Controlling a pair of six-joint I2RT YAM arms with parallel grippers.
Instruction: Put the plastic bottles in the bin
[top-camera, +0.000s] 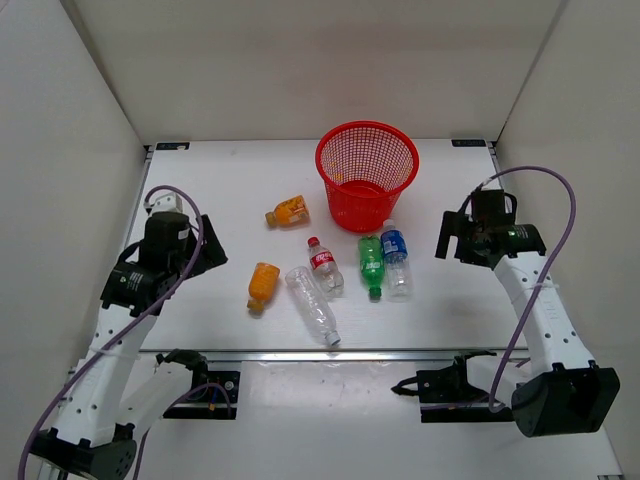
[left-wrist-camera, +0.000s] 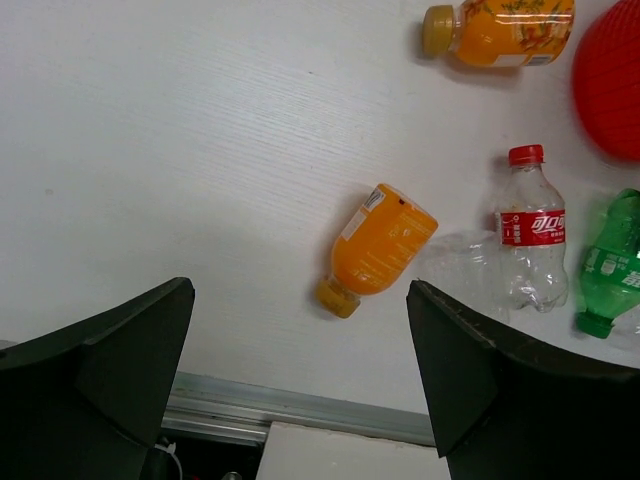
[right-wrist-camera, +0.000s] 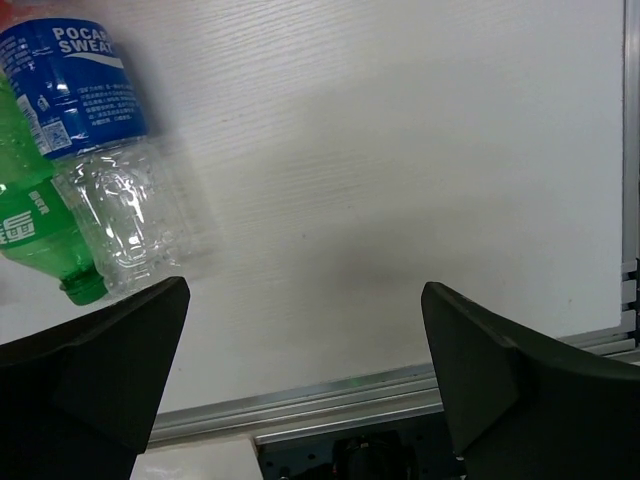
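Observation:
The red mesh bin (top-camera: 367, 175) stands at the back middle. Six bottles lie on the table in front of it: an orange one (top-camera: 288, 212) near the bin, another orange one (top-camera: 263, 286), a red-labelled clear one (top-camera: 324, 266), a plain clear one (top-camera: 312, 304), a green one (top-camera: 371, 264) and a blue-labelled one (top-camera: 396, 259). My left gripper (top-camera: 208, 252) is open and empty, left of the bottles; its view shows the orange bottle (left-wrist-camera: 377, 248). My right gripper (top-camera: 452, 240) is open and empty, right of the blue-labelled bottle (right-wrist-camera: 90, 130).
White walls close in the table on the left, right and back. A metal rail (top-camera: 330, 352) runs along the table's near edge. The arm bases and purple cables sit at the bottom corners.

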